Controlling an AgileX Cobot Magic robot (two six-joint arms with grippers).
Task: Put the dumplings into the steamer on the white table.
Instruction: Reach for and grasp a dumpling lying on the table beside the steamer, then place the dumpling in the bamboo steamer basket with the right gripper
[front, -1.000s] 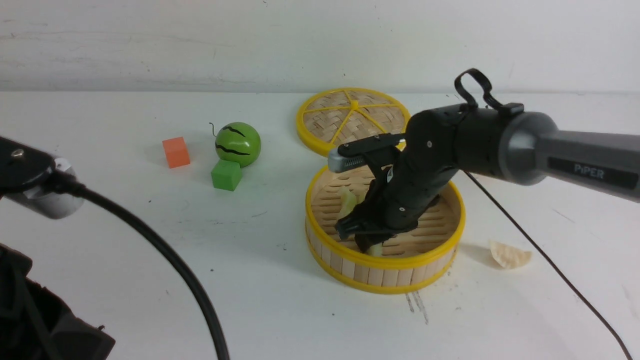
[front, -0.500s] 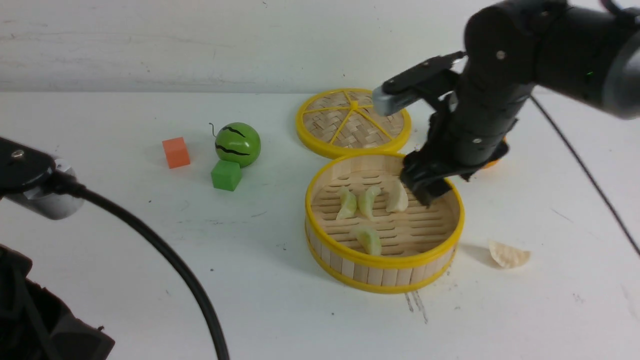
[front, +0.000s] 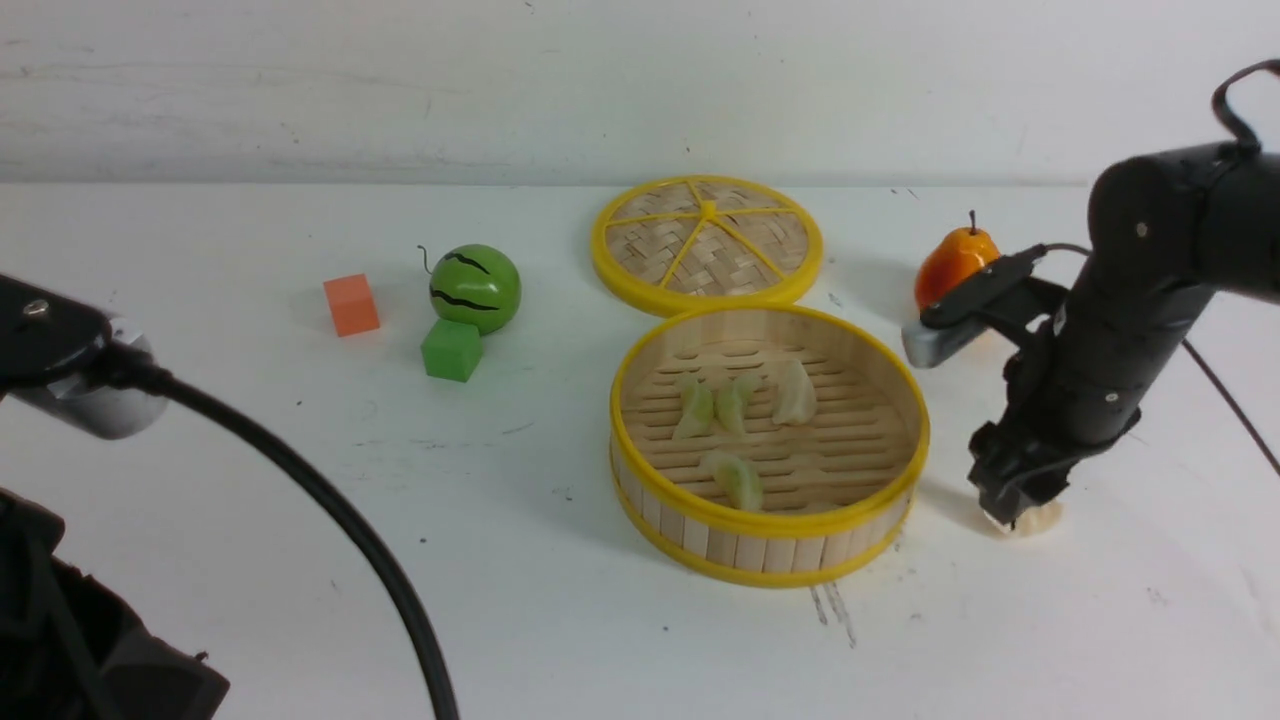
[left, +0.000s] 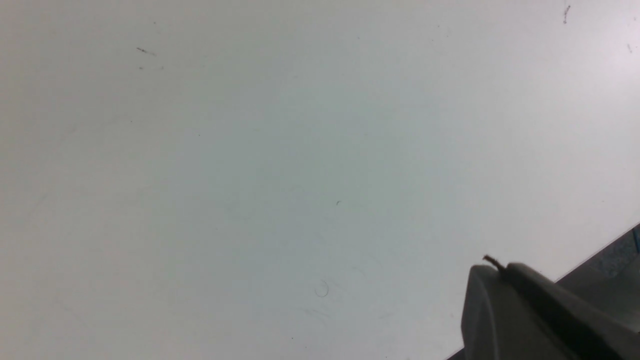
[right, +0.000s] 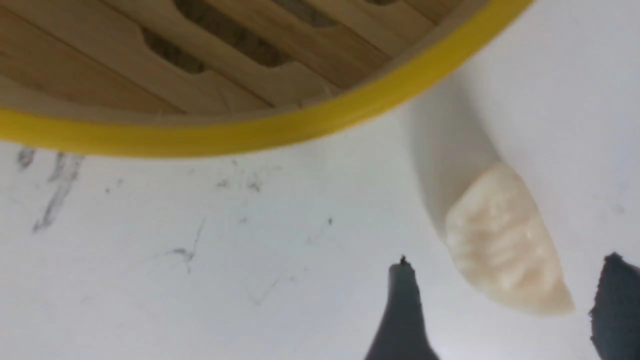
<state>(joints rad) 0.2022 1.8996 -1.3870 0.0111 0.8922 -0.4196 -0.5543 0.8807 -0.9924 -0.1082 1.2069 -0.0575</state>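
While my right gripper points down at the white table, its jaws stand wide apart and grip nothing. The 5th dumpling lies flat on the table between the 2 fingertips. As far as the wrist view shows, it touches neither.

Count:
- Dumplings: 5 in all. 1 is under this gripper. The other 4 dumplings are in the steamer, just to the gripper's left. 3 lie in a row on the far half of the floor and 1 lies alone on the near half.
- Steamer: 1. Lid: 1, beyond the steamer, well left of the gripper and farther out.
- Pear: 1, beyond the gripper.
- Watermelon ball: 1. Cubes: 2, 1 green cube and 1 orange cube. All are far to the gripper's left.

Materials and shapes:
- The dumplings are crescents with pleated edges. The one under the tool is cream-white and matte; 3 of those in the steamer are greener, and 1 is cream-white too.
- The steamer is round, with a slatted bamboo floor, a wall of upright wooden strips and 2 yellow rims.
- The lid is flat woven bamboo with a yellow rim and spokes.
- The pear is glossy orange with a dark stem.
- The table shows dark scuffs beside the steamer.

My left gripper is closed with nothing in it, far to the left, over the tabletop.
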